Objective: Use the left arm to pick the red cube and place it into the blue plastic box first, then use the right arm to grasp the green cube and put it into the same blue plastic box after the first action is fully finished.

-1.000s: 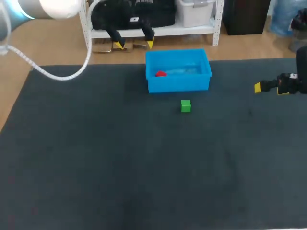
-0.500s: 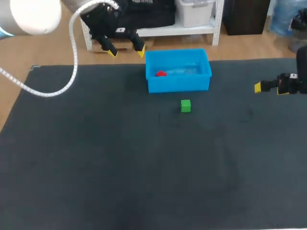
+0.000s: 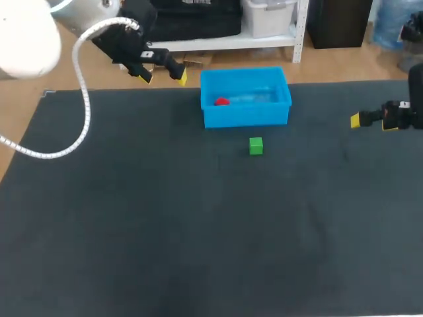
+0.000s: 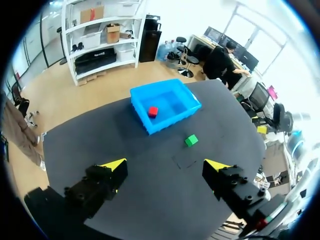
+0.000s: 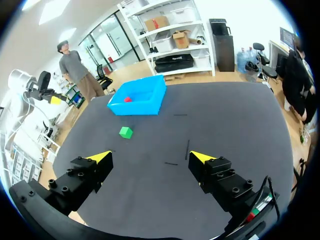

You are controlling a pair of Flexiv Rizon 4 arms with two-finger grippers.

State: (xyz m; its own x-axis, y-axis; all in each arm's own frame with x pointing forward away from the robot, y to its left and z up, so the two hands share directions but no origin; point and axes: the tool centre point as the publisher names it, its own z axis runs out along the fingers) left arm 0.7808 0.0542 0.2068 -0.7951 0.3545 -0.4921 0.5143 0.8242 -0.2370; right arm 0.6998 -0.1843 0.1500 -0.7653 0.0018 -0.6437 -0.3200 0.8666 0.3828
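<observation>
Red cube [image 3: 221, 101] lies inside the blue plastic box [image 3: 246, 117]; green cube [image 3: 256, 146] rests on the table [image 3: 132, 218] near it. Your left gripper [image 3: 163, 77] and right gripper [image 5: 151, 157] both stand spread, empty.

A counter [image 3: 132, 231] fills nearly the whole head view, covered edge to edge by a dark charcoal mat [image 3: 317, 218]. The mat's far edge crosses the upper part of the frame. Near its middle lie a few short thin lines [image 5: 189, 149], possibly tape marks.
</observation>
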